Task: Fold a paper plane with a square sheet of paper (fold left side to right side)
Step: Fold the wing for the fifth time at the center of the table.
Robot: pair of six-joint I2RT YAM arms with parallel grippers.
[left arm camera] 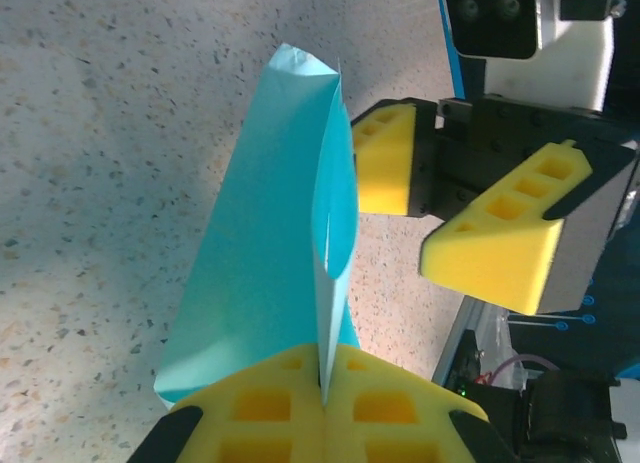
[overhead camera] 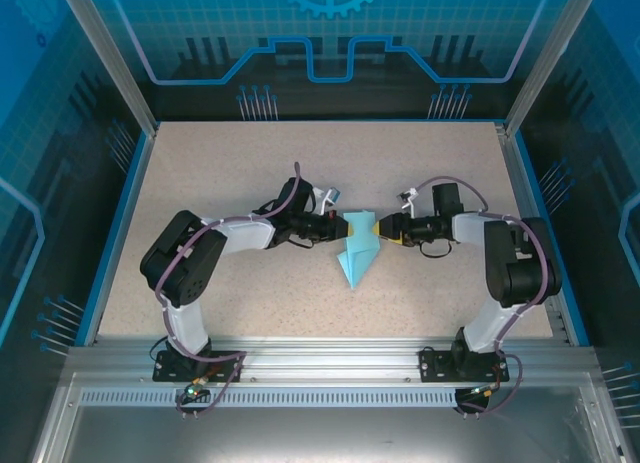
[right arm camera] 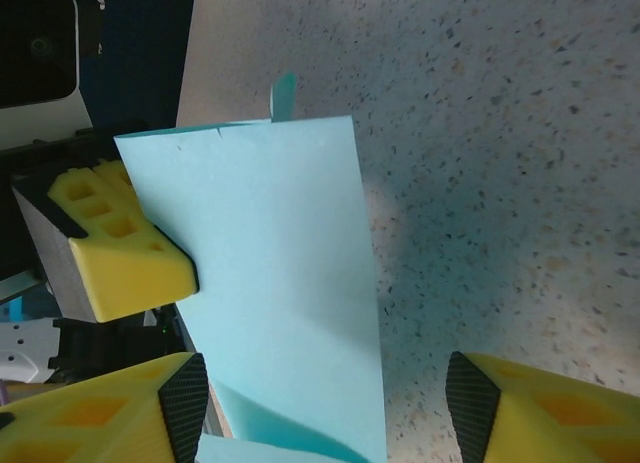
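Left pincer [left arm camera: 322, 383] was clamped shut on an upright fold of the blue folded paper [left arm camera: 270, 243]. Right pincer [right arm camera: 327, 403] stood open just beside it. Paper sat mid-surface [overhead camera: 200, 183], between both pincers.

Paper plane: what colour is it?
The paper plane is plain light blue; left wrist view shows it best.
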